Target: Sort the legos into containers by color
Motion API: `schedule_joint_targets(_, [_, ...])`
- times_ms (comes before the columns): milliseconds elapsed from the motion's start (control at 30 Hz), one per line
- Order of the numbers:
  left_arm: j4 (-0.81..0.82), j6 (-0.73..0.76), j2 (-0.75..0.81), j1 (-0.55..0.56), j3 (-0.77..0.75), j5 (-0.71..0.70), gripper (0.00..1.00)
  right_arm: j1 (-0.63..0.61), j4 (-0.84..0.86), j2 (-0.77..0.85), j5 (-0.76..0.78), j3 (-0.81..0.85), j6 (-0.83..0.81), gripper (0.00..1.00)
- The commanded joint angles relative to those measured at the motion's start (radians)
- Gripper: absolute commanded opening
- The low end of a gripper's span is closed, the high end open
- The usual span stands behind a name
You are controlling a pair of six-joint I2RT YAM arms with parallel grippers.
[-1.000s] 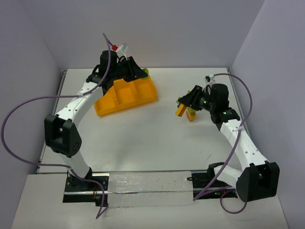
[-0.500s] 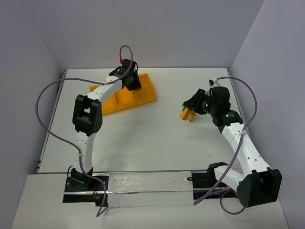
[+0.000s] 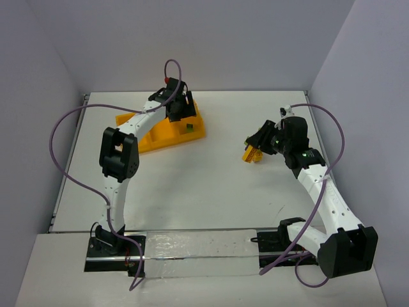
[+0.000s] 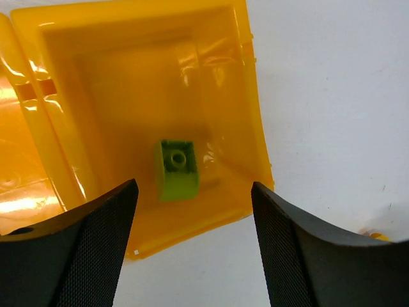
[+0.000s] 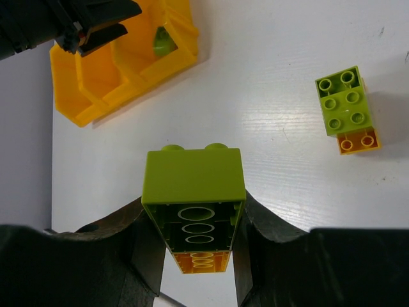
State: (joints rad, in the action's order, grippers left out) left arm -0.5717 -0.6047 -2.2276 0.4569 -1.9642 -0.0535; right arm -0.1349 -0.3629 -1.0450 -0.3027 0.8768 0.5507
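Observation:
The orange-yellow tray (image 3: pixel 150 137) lies at the back left of the table. My left gripper (image 3: pixel 182 110) hovers over its right end compartment (image 4: pixel 128 83), open, with nothing between the fingers (image 4: pixel 83 249). One lime green lego (image 4: pixel 177 169) lies loose on that compartment's floor. My right gripper (image 5: pixel 193 236) is shut on a lime green brick (image 5: pixel 192 182) with an orange-yellow brick (image 5: pixel 201 261) stuck to its far end, held above the table at the right (image 3: pixel 250 153). Another lime-on-orange stack (image 5: pixel 345 105) rests on the table nearby.
White walls close in the table at the back and on both sides. The tray (image 5: pixel 77 102) sits at an angle, its dividers (image 4: pixel 38 128) in sight in the left wrist view. A purple cable (image 3: pixel 70 121) loops off the left arm.
My left arm swung over the tray's right end and its jaws opened; a lime green lego now lies in that compartment. My right gripper shifted slightly, still holding its stack.

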Motion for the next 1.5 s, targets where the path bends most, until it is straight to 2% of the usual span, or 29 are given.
schedule_joint_targets(0, [-0.012, 0.048, 0.072, 0.04, -0.062, 0.016, 0.79, 0.006, 0.007, -0.007, -0.014, 0.044, -0.027, 0.0])
schedule_joint_targets(67, [-0.009, 0.071, 0.108, 0.062, -0.046, 0.056, 0.78, 0.006, 0.008, -0.014, -0.035, 0.05, -0.036, 0.0])
schedule_joint_targets(133, [0.019, 0.086, 0.162, 0.068, -0.004, 0.156, 0.77, 0.005, 0.016, -0.016, -0.074, 0.054, -0.048, 0.0])
schedule_joint_targets(267, [0.167, 0.114, 0.313, 0.068, 0.166, 0.519, 0.78, 0.004, 0.084, -0.026, -0.273, 0.054, -0.075, 0.0])
schedule_joint_targets(300, [0.193, 0.122, 0.351, 0.068, 0.194, 0.573, 0.79, 0.004, 0.101, -0.027, -0.308, 0.052, -0.072, 0.0])
schedule_joint_targets(367, [0.257, 0.124, 0.406, 0.068, 0.275, 0.719, 0.83, 0.004, 0.168, -0.024, -0.402, 0.039, -0.054, 0.0])
schedule_joint_targets(433, [0.321, 0.113, 0.459, 0.068, 0.334, 0.838, 0.95, 0.004, 0.256, -0.014, -0.484, 0.02, -0.012, 0.0])
schedule_joint_targets(567, [0.459, 0.064, 0.538, 0.068, 0.458, 1.006, 0.99, 0.004, 0.358, -0.016, -0.554, 0.004, 0.076, 0.0])
schedule_joint_targets(600, [0.461, 0.063, 0.539, 0.068, 0.479, 1.008, 0.99, 0.004, 0.38, -0.017, -0.555, 0.002, 0.077, 0.0])
schedule_joint_targets(767, [0.696, -0.077, 0.604, 0.074, 0.625, 1.101, 0.99, 0.003, 0.619, -0.032, -0.603, -0.043, 0.26, 0.0])
schedule_joint_targets(800, [0.71, -0.1, 0.603, 0.076, 0.632, 1.106, 0.99, 0.003, 0.635, -0.038, -0.61, -0.049, 0.281, 0.0])
schedule_joint_targets(933, [0.933, -0.237, 0.608, 0.101, 0.709, 1.158, 0.99, 0.001, 0.699, -0.06, -0.604, -0.045, 0.331, 0.0])
schedule_joint_targets(1233, [1.062, -0.33, 0.562, 0.168, 0.696, 1.16, 0.99, -0.008, 0.715, -0.07, -0.556, -0.04, 0.361, 0.0])
schedule_joint_targets(1467, [1.096, -0.361, 0.515, 0.199, 0.67, 1.163, 0.99, -0.014, 0.725, -0.064, -0.513, -0.05, 0.376, 0.0])
